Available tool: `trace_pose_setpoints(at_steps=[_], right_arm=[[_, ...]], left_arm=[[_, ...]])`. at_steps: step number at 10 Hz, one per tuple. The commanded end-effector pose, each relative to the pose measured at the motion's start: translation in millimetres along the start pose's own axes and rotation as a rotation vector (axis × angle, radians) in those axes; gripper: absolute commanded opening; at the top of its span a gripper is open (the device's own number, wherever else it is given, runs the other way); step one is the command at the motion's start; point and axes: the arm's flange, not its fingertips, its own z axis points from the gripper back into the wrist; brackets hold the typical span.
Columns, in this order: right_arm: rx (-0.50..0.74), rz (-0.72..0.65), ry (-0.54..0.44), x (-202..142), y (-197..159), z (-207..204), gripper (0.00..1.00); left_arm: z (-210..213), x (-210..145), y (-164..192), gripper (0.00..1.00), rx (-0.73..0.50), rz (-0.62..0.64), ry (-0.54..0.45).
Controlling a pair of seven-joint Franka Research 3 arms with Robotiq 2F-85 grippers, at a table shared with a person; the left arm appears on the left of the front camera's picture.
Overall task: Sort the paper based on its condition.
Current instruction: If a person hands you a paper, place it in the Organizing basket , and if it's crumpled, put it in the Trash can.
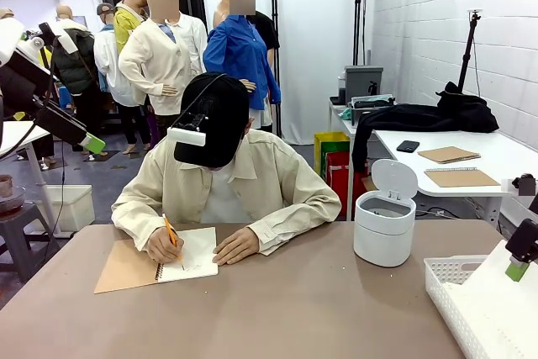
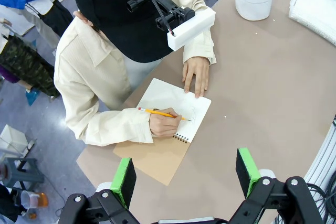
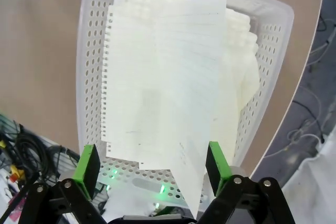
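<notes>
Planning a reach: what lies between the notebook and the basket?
A white lidded bin, in the front view; the person's hand rests at the notebook's edge.

We hold our white left arm (image 1: 29,73) raised high at our left side, wrist bent so that the left pincer (image 2: 185,177), black with 2 green-padded fingers (image 2: 124,181), looks steeply downward. Its jaws are spread wide. Our right pincer (image 3: 151,163), the same black build with green pads, sits low at our far right and points straight down, its 2 fingers (image 3: 216,163) parted wide.
</notes>
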Motion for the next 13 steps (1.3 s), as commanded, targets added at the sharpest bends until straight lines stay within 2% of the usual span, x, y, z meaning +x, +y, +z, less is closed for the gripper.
trace_pose_setpoints(at_steps=[1,4,6,7,8,9,13], right_arm=[[0.017,0.064,-0.001,-3,13,7,1.00],[0.048,0.125,-0.042,-2,24,13,1.00],[0.115,0.156,-0.058,-3,29,15,1.00],[0.020,0.053,-0.042,-2,21,12,1.00],[-0.094,-0.042,-0.125,4,7,11,1.00],[-0.067,-0.032,-0.168,8,4,14,1.00],[0.077,0.149,-0.182,6,23,22,1.00]], left_arm=[[1,0,1,1.00,0.003,-0.005,0.001],[1,0,1,1.00,0.003,-0.005,0.001],[1,0,1,1.00,0.003,-0.005,0.001],[1,0,1,1.00,0.003,-0.005,0.001],[1,0,1,1.00,0.003,-0.005,0.001],[1,0,1,1.00,0.003,-0.005,0.001],[1,0,1,1.00,0.003,-0.005,0.001]])
